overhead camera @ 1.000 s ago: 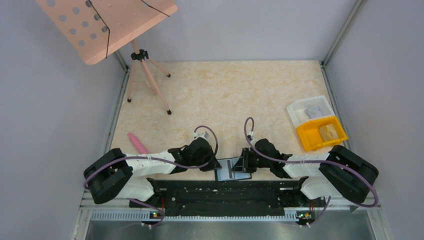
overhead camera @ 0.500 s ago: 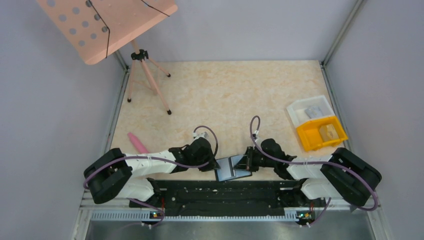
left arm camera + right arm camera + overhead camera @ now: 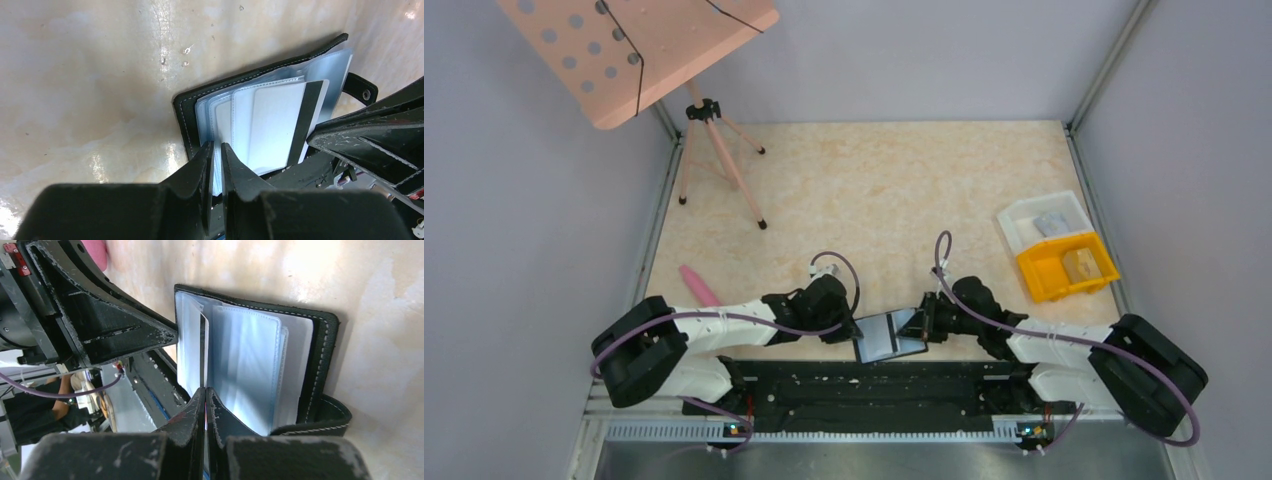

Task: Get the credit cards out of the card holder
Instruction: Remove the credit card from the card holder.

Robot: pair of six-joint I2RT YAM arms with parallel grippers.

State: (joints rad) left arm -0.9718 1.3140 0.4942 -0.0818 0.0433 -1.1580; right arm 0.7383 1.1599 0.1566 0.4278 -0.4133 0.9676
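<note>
Sleeves of clear plastic fanned up from the open card holder (image 3: 890,336), which lay at the near edge of the table (image 3: 874,190), midway between the two arms. The left gripper (image 3: 216,146) came in from the left, its jaws drawn narrow and pinching the near edge of one clear sleeve. The right gripper (image 3: 205,390) reached in from the right, jaws pressed fully together on the near edge of a white credit card (image 3: 272,125) with a dark stripe that stood out of the sleeves. Far to the right sat a yellow bin (image 3: 1064,265) just beside a clear tray (image 3: 1044,220); a pink music stand (image 3: 639,50) stood at the far left
</note>
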